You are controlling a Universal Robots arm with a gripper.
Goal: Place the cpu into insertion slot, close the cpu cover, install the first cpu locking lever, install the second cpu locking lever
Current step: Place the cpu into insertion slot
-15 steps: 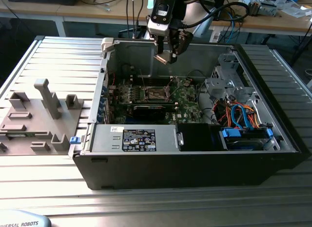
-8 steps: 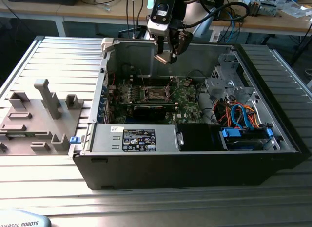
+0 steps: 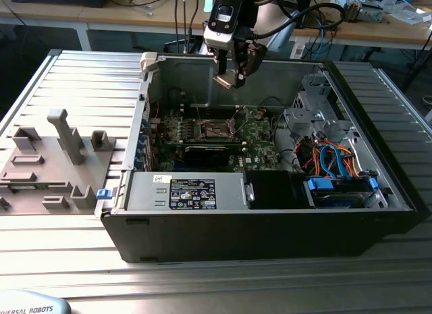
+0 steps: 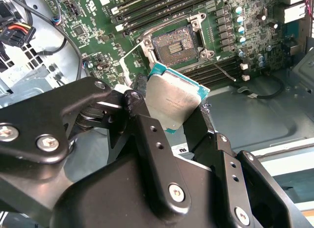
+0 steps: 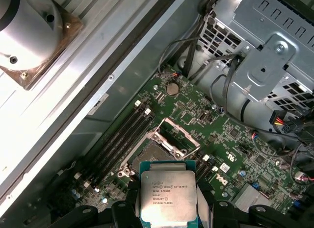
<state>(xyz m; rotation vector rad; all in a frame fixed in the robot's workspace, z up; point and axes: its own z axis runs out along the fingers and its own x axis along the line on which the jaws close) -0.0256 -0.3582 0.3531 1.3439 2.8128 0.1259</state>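
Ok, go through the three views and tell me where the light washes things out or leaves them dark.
First wrist view: glare whitens the ribbed metal surface, while the cpu is evenly lit. Second wrist view: the gripper, shut on the cpu, is near-black in the foreground, and the chip's top shines pale. Exterior view: the case is dim inside against the bright table.

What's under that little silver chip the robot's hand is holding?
The chip hangs over the green board and its open square socket. In the first wrist view it covers part of that socket.
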